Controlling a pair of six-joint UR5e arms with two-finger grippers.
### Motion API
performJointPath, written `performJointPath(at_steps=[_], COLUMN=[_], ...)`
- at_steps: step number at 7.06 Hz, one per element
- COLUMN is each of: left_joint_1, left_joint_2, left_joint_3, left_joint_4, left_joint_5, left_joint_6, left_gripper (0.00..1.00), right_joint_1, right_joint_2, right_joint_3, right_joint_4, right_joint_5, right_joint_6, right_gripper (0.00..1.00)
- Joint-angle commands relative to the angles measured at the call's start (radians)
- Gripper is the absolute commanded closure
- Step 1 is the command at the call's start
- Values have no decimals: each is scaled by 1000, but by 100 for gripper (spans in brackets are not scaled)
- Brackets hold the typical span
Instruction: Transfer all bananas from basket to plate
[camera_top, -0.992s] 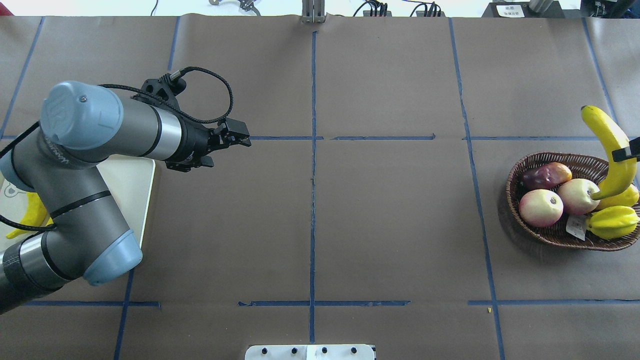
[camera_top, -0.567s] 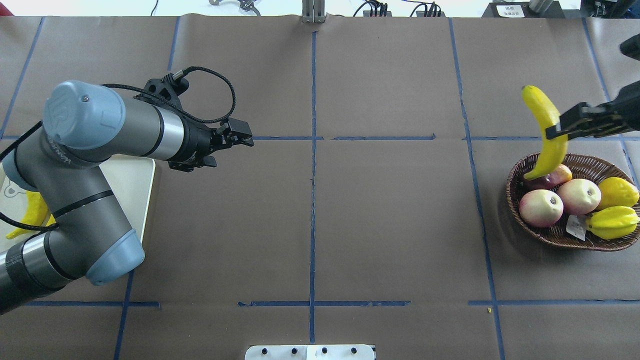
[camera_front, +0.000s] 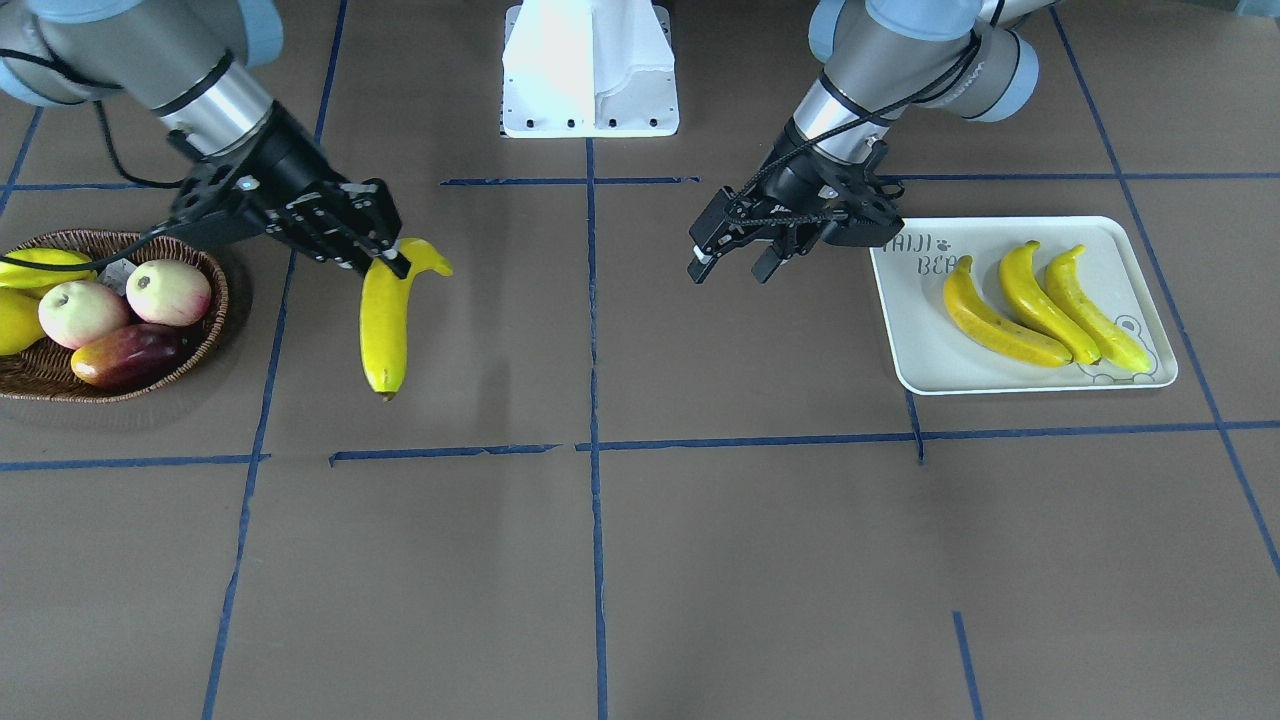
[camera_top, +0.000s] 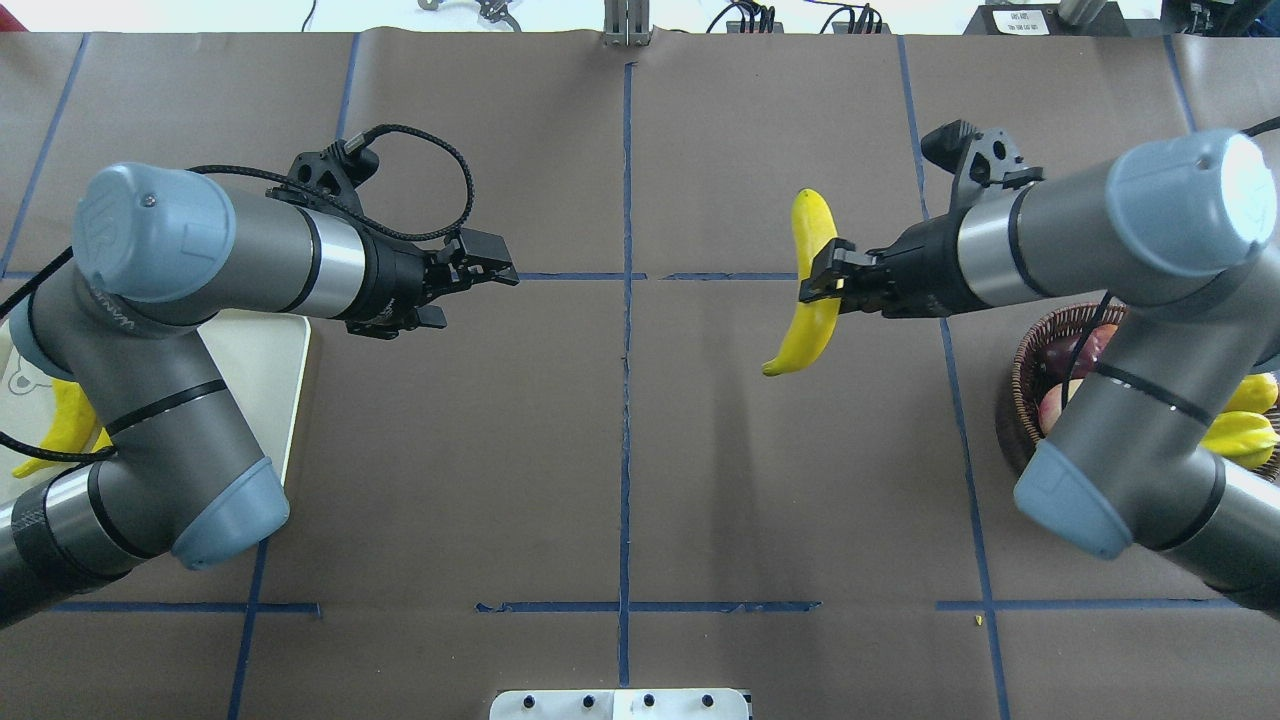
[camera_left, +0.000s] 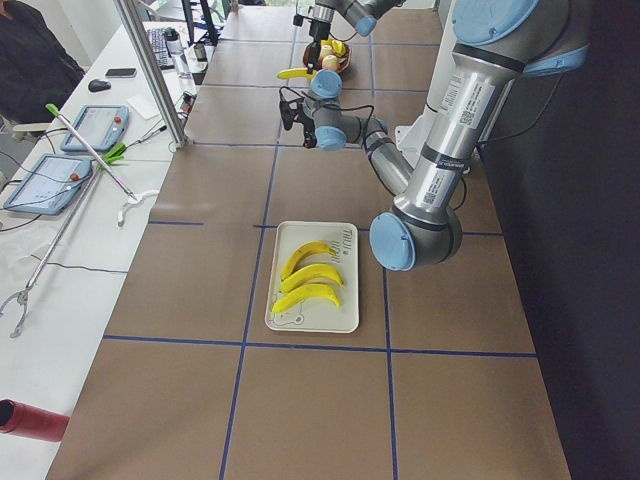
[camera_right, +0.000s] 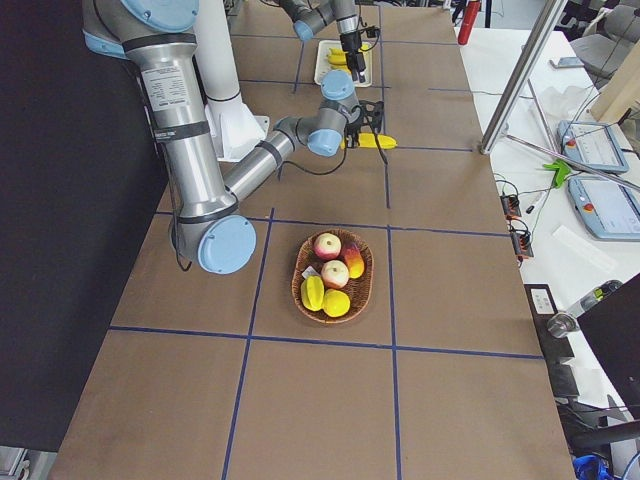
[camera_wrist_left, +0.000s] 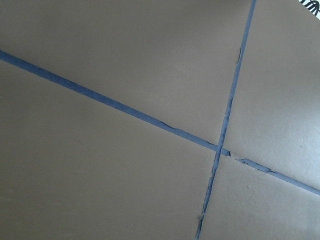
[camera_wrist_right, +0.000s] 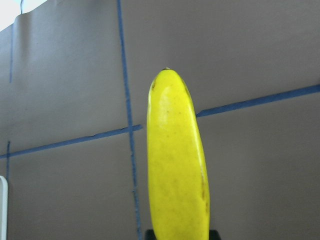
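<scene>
Got three glossy yellow bananas (camera_front: 1035, 305) on the white bear-print plate (camera_front: 915, 330). Got fourth banana (camera_front: 383, 320) clamped in right tool (camera_front: 385, 258), mid-air between brown wicker basket (camera_front: 210, 320) and plate. Holding left tool (camera_front: 730, 270) open, empty. Probably the last one.

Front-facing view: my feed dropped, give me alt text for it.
The right gripper holds a banana aloft, clear of the basket and toward the middle. The left gripper hangs open and empty beside the plate, where three bananas lie side by side. The basket holds other fruit.
</scene>
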Motion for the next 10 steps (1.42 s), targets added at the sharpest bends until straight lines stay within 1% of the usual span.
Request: performJointPath(at_steps=[1,2,3,5,8,10], left_joint_1=[2,5,6,23,84,110], left_joint_2=[-7,-13,-37,-86,-99,-131], left_joint_3=[5,7,11,20,43,43], left_joint_4=[-109,-164,-172,-172,-174,-171], left_joint_5=[-1,-1,-1,-1,-1,0], left_joint_6=[-86,-140,-192,-252,-248,-251], left_gripper=[1,1,1,1,1,1], right_joint_1=[-136,-177,-216,-314,-328,-328], right_joint_2=[16,16,22,83,102,102], right_joint_3=[34,34,34,34,42,45], right_joint_4=[49,98,101,103,104,104], right_joint_5=[-108,-143,-167,-299,-312,-313], right_joint_6=[34,30,28,34,36,36], right_gripper=[98,98,98,98,97,97])
